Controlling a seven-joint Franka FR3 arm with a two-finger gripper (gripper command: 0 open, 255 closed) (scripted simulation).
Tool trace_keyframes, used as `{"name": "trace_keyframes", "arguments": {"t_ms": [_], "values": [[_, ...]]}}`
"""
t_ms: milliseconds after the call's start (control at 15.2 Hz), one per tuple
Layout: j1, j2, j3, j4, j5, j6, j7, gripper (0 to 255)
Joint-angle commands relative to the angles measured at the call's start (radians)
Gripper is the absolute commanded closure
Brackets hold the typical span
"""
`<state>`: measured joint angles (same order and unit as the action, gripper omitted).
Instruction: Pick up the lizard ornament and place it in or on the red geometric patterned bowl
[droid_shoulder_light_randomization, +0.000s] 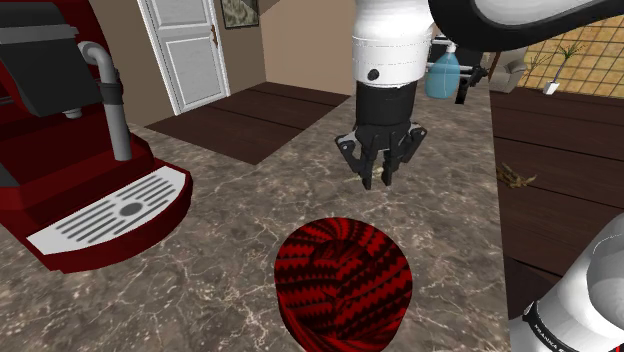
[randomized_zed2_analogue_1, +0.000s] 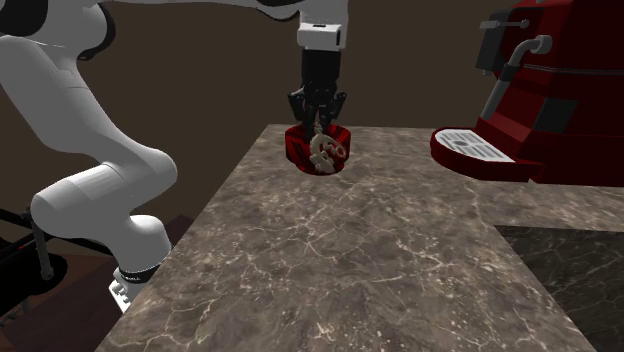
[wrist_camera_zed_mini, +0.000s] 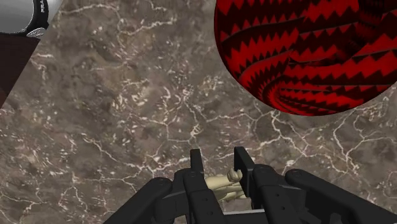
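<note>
lizard (wrist_camera_zed_mini: 224, 186) mostly hidden (by tool (wrist_camera_zed_mini: 218, 164)), bowl (wrist_camera_zed_mini: 305, 51) cropped

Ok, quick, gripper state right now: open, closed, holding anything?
The all-black two-finger gripper is closed on the small pale beige lizard ornament, clasped between its fingers, not yet over the red-and-black zigzag patterned bowl.

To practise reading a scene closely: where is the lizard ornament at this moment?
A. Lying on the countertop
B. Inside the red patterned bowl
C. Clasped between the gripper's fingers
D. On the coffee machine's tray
C: in the wrist view the pale lizard ornament sits clasped between the black fingers of the gripper, apart from the red patterned bowl.
</note>
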<state>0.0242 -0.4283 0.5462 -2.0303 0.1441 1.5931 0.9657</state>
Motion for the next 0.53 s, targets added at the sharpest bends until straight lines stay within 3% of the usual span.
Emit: {"name": "trace_keyframes", "arguments": {"t_ms": [0,264,462], "values": [[-0.003,0.008,-0.002,0.035,-0.005,-0.029,0.001,255],[-0.007,0.017,-0.005,0.087,-0.010,-0.071,0.002,255],[0.012,0.032,0.053,0.118,0.007,-0.084,0.080,255]]}}
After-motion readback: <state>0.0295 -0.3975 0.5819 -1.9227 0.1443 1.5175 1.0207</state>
